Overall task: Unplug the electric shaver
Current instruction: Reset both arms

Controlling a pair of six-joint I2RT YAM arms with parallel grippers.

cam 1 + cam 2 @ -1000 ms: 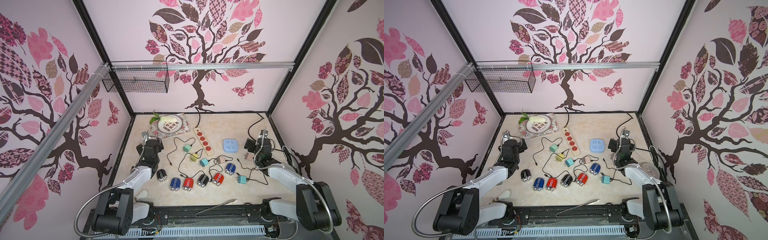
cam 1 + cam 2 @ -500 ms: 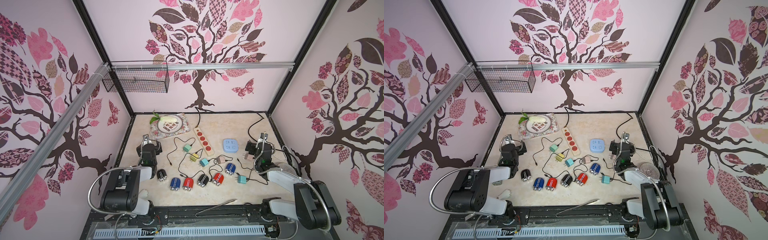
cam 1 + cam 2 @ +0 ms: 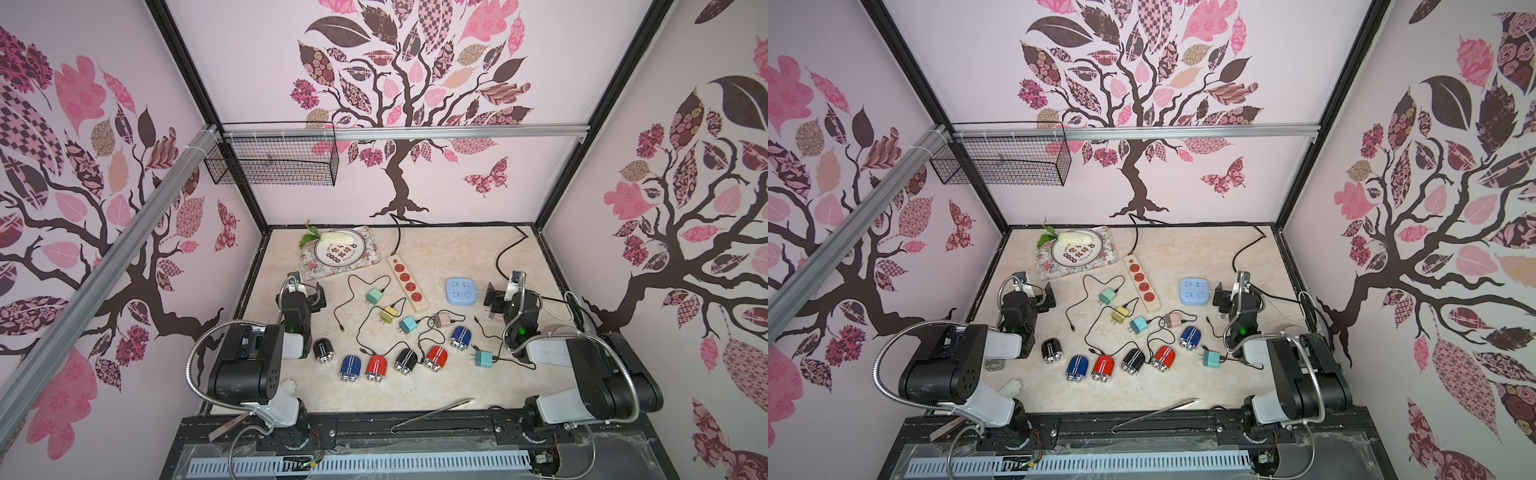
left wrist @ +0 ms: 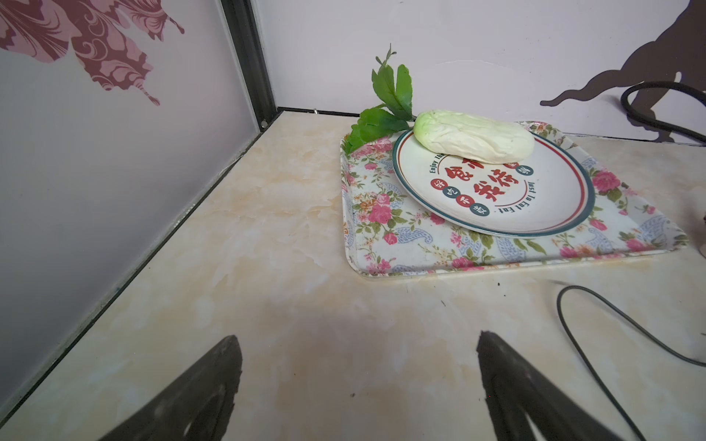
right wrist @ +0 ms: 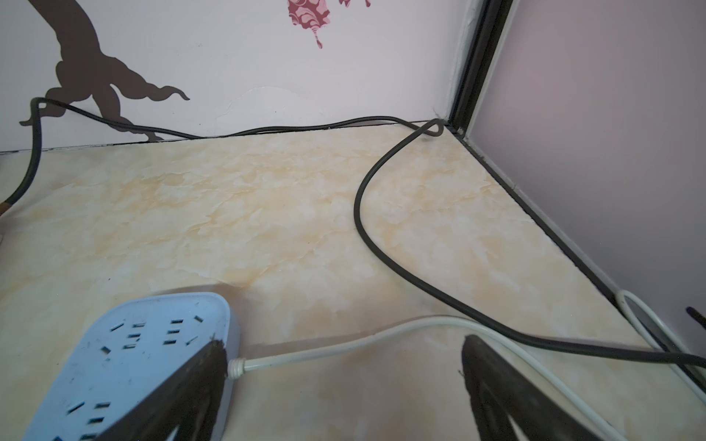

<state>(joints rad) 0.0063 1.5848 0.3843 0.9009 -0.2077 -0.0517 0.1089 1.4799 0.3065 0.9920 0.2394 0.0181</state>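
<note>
Okay, both top views: six shavers [image 3: 376,368] sit in a row on the table [image 3: 374,395], front centre, between the arms, thin cables [image 3: 348,286] looping round them. Farther back, the left gripper [image 3: 308,294] is by the tray [image 3: 309,266], jaws wide, holding nothing. The right gripper [image 3: 493,300] is beside the blue block [image 3: 461,291], also wide and holding nothing. Both are well apart from the shavers.

Left wrist: fingers [image 4: 198,393] spread over bare table, tray [image 4: 366,244] ahead.

Right wrist: spread fingers [image 5: 183,385], one over the block [image 5: 126,355], white cord [image 5: 344,345] running between them.
</note>
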